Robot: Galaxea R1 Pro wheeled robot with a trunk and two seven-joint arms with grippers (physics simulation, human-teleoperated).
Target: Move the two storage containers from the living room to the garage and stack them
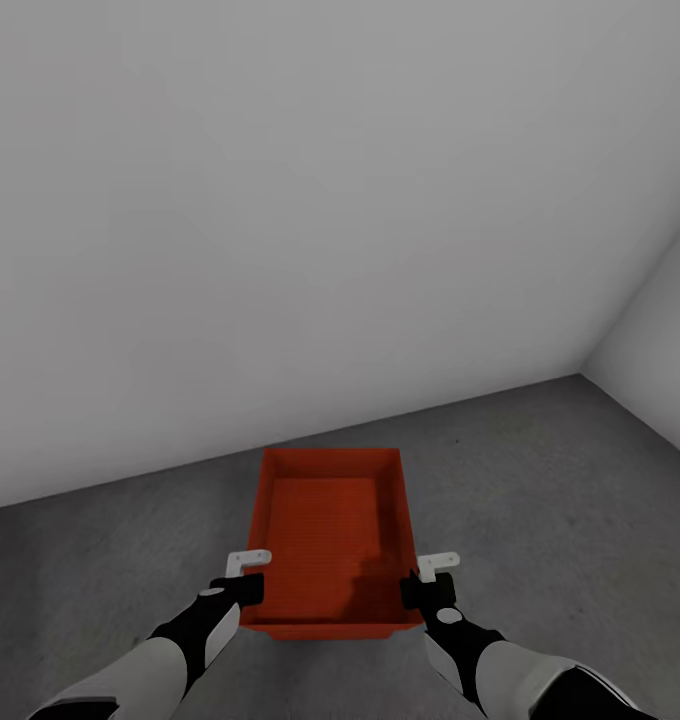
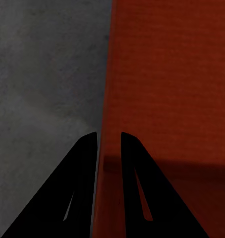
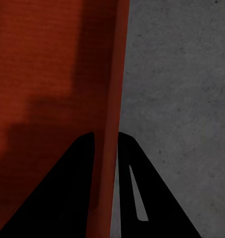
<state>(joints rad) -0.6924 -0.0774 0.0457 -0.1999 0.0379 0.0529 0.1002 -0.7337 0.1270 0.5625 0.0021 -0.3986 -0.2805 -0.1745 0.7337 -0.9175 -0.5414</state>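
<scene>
From the head view, an orange-red storage container [image 1: 330, 540] sits low in front of the robot over the grey concrete floor [image 1: 560, 480], close to the pale grey wall [image 1: 280, 220]; whether it touches the floor cannot be told. The left tool [image 1: 242, 585] grips the container's left long wall near its near corner, and the right tool [image 1: 425, 588] grips the right long wall opposite. In the left wrist view, the left tool [image 2: 108, 148] is clenched on the thin wall of the container [image 2: 172, 89], one finger on each side, with floor [image 2: 43, 74] beside it. In the right wrist view, the right tool [image 3: 106, 148] likewise pinches the container's [image 3: 43, 64] wall, floor [image 3: 182, 74] outside it
</scene>
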